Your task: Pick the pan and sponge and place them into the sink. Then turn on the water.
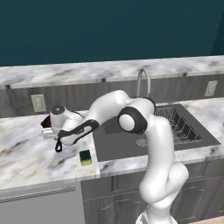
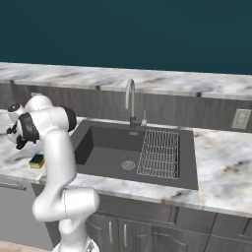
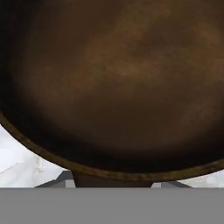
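Observation:
The dark-brown pan [image 3: 113,87] lies very close under my hand on the marble counter [image 1: 26,153], left of the sink [image 1: 113,146]. My gripper [image 3: 113,181] sits over its handle stub, one grey fingertip on each side at the frame's bottom edge; their grip is hidden. From the left base view the gripper [image 1: 51,130] is low over the pan [image 1: 45,124]. The green-and-yellow sponge [image 1: 85,156] rests near the counter's front edge, beside the sink's left rim, also seen as the sponge [image 2: 36,160]. The steel faucet [image 1: 143,81] stands behind the basin; no blue water stream is in view.
A wire rack [image 2: 159,152] fills the right side of the sink [image 2: 108,157], with the faucet [image 2: 130,98] behind it. Wall outlets [image 1: 38,103] [image 2: 241,118] sit on the backsplash. My arm's elbow [image 1: 131,122] hangs over the basin's left part.

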Motion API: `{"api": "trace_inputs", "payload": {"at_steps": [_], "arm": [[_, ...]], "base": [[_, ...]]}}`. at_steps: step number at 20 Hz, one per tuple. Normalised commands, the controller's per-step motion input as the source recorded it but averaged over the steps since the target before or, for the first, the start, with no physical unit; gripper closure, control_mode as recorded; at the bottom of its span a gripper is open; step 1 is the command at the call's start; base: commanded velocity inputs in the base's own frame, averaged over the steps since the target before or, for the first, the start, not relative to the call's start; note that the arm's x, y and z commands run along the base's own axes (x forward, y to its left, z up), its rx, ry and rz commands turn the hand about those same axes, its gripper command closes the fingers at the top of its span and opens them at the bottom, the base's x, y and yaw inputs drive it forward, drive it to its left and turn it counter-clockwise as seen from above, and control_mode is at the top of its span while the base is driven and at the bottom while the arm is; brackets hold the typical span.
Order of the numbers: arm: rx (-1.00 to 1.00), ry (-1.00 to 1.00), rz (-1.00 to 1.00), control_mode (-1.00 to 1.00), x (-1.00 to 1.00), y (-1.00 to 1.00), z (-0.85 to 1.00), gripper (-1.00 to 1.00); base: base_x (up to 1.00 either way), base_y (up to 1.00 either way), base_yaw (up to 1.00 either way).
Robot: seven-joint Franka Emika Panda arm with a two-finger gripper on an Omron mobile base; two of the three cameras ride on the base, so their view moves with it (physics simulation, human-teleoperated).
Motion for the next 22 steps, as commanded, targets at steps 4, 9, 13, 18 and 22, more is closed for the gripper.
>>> {"api": "trace_inputs", "payload": {"at_steps": [4, 9, 13, 18, 22], "arm": [[0.0, -0.09, 0.0, -1.0, -0.21, -0.75, 0.23, 1.0], [0.01, -0.05, 0.0, -1.0, -0.11, -0.77, 0.16, 1.0], [0.12, 0.0, -0.03, -1.0, 0.0, -0.49, 0.21, 1.0], [0.18, 0.0, -0.14, -1.0, 0.0, -0.17, 0.35, 1.0], [0.09, 0.0, -0.29, -1.0, 0.0, 0.0, 0.27, 1.0]], "base": [[0.0, 0.0, 0.0], [0.0, 0.0, 0.0], [0.0, 0.0, 0.0], [0.0, 0.0, 0.0], [0.0, 0.0, 0.0]]}}
